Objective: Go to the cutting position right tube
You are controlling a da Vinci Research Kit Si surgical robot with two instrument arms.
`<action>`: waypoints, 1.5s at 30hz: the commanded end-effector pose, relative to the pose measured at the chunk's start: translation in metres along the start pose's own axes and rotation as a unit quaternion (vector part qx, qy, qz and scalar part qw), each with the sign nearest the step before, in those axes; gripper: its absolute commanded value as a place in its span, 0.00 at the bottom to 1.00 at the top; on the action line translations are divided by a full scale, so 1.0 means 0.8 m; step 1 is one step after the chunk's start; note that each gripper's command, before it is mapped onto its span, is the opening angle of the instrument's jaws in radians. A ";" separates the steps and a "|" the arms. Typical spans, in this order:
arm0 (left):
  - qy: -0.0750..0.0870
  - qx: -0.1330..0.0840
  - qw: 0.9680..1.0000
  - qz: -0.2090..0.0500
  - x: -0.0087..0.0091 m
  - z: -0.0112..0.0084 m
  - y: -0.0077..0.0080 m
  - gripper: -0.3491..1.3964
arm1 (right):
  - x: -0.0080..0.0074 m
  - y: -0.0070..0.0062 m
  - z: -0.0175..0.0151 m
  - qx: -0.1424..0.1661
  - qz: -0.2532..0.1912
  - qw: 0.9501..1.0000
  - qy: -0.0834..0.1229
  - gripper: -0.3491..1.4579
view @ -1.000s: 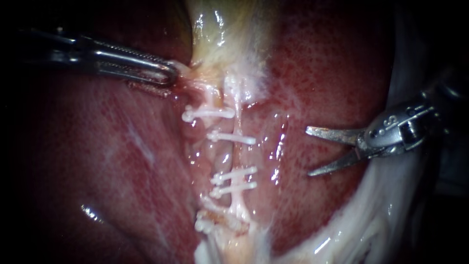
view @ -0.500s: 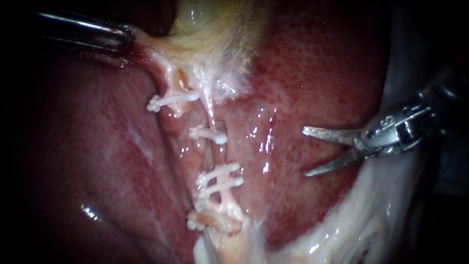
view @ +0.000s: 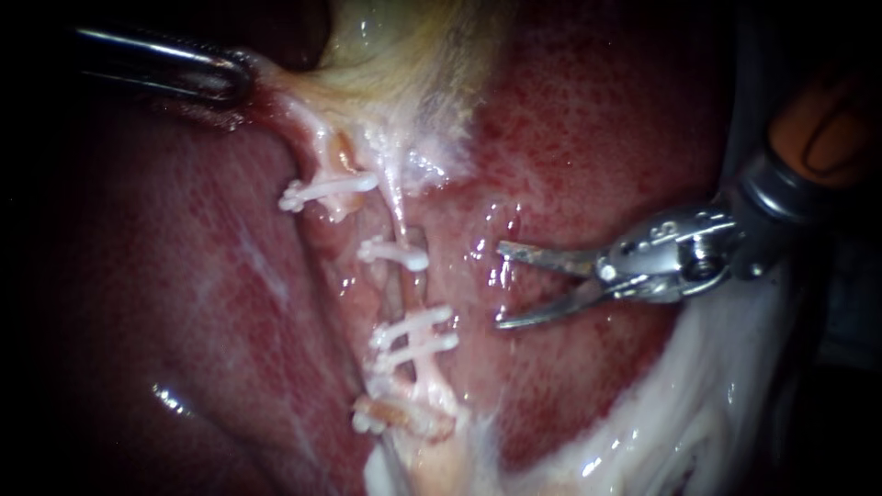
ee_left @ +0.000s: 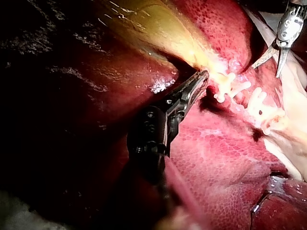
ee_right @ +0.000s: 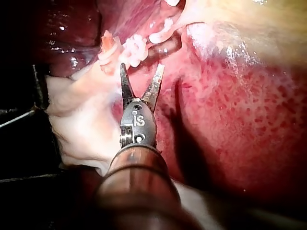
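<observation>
My left instrument [view: 237, 79] comes in at the upper left, its jaws shut on the edge of the yellowish gallbladder [view: 395, 55] and holding it stretched. Two thin tubes lead down from the gallbladder, the left one already cut in two, each crossed by white clips. The right tube [view: 401, 220] carries a clip [view: 395, 253] in its middle and two more clips [view: 415, 332] lower down. My right instrument [view: 501, 286] has two blades standing open, pointing at the bare stretch between those clips, a short way to its right and touching nothing. In the right wrist view the open blades [ee_right: 141, 68] sit just short of the clips [ee_right: 134, 48].
Red liver [view: 597, 119] surrounds the tubes on both sides. The left tube [view: 317, 161] has a clip [view: 326, 189] high up and another [view: 390, 418] at its lower end. White fatty tissue [view: 680, 404] lies under my right instrument's shaft.
My left instrument pulled the gallbladder up and to the left, slanting the tubes, then held still. My right instrument, blades still open, moved left toward the right tube.
</observation>
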 end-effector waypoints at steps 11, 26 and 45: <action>0.000 0.000 1.000 0.000 0.0000 0.0000 0.0001 0.00 | -0.0016 0.0019 0.0063 0.029 0.038 0.999 -0.007 0.98; 0.000 0.000 1.000 0.000 0.0000 0.0000 0.0002 0.00 | -0.0014 0.0025 0.0102 0.083 0.041 0.996 0.008 0.98; 0.000 0.001 1.000 0.000 0.0001 0.0001 0.0002 0.00 | -0.0003 0.0036 0.0135 0.209 0.045 0.972 0.099 0.95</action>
